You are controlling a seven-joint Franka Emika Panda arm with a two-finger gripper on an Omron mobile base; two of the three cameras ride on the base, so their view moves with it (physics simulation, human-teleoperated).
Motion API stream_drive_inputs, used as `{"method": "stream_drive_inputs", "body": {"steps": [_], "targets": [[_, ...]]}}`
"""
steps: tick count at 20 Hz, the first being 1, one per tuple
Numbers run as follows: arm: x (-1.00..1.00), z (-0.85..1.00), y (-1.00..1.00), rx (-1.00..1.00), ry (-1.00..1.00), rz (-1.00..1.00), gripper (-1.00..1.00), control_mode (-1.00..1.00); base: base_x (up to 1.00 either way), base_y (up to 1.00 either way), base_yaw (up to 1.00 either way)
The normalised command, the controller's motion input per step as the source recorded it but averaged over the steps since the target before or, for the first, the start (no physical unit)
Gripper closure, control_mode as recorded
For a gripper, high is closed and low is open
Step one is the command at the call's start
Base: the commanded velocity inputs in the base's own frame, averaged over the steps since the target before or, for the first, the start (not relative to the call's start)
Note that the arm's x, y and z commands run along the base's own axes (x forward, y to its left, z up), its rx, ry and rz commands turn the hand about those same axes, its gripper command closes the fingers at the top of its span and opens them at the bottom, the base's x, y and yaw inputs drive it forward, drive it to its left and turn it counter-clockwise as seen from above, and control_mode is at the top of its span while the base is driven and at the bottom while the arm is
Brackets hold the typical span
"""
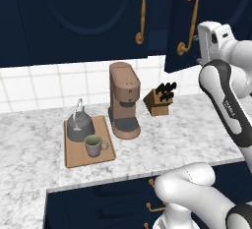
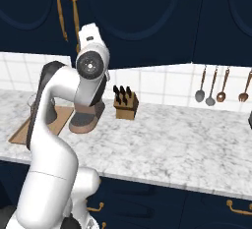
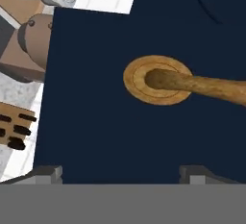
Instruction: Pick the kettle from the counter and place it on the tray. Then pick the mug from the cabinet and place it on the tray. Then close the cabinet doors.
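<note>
Kettle (image 1: 79, 125) and mug (image 1: 94, 145) on tray (image 1: 74, 159); right cabinet door (image 1: 216, 21) left to close; fingers (image 3: 48, 172) spread by handle (image 3: 192, 83).

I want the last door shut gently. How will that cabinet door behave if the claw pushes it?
The cabinet door is a rigid panel, so it will likely swing rather than flex. Its brass handle looks smooth and rounded; the open claw might slip there, so the flat face seems safer.

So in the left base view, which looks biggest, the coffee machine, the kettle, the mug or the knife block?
1. Coffee machine, easily the tallest.
2. Kettle.
3. Knife block and mug look about alike. The mug sits nearer the camera, so I won't rank them.
</note>
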Motion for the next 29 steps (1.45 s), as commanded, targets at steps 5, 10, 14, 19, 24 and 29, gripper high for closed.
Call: {"method": "stream_drive_inputs", "body": {"steps": [5,10,14,19,24,29], "targets": [[0.99,-0.01,0.00,0.03,0.15,0.00,-1.00,-1.00,0.00,0.00,0.00],[0.76,-0.03,-0.01,0.00,0.11,0.00,-1.00,-1.00,0.00,0.00,0.00],[0.51,-0.09,-0.10,0.00,0.12,-0.02,-1.00,-1.00,0.00,0.00,0.00],[0.35,-0.10,-0.11,0.00,0.05,-0.07,-1.00,-1.00,0.00,0.00,0.00],[0.21,-0.17,-0.12,0.00,0.07,-0.12,-1.00,-1.00,0.00,0.00,0.00],[0.05,-0.18,-0.24,0.00,0.04,-0.06,-1.00,-1.00,0.00,0.00,0.00]]}}
